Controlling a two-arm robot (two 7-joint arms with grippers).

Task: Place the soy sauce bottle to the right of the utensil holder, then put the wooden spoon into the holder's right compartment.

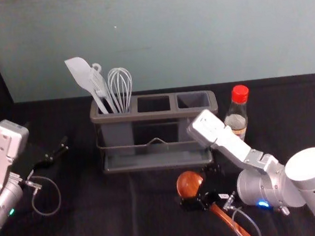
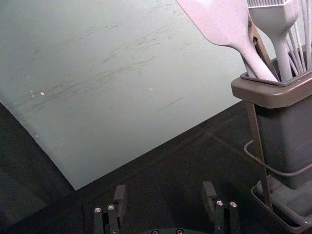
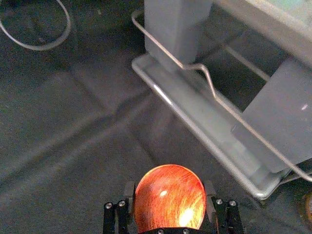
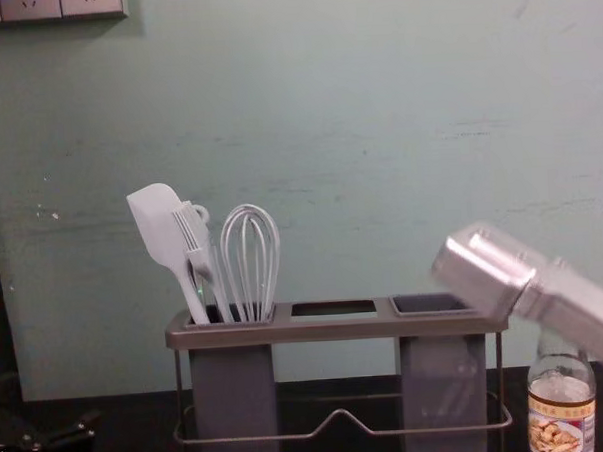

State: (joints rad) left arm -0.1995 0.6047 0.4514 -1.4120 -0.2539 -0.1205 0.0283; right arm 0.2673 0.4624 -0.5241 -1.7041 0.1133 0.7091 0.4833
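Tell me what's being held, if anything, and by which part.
The right gripper holds the wooden spoon by its bowl, fingers on either side; the left gripper holds nothing.

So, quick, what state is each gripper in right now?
Left gripper: open, holding nothing.
Right gripper: closed on the wooden spoon, holding it.

Glare spots the wooden spoon (image 3: 168,200), while the black cloth (image 3: 63,161) lies dim.
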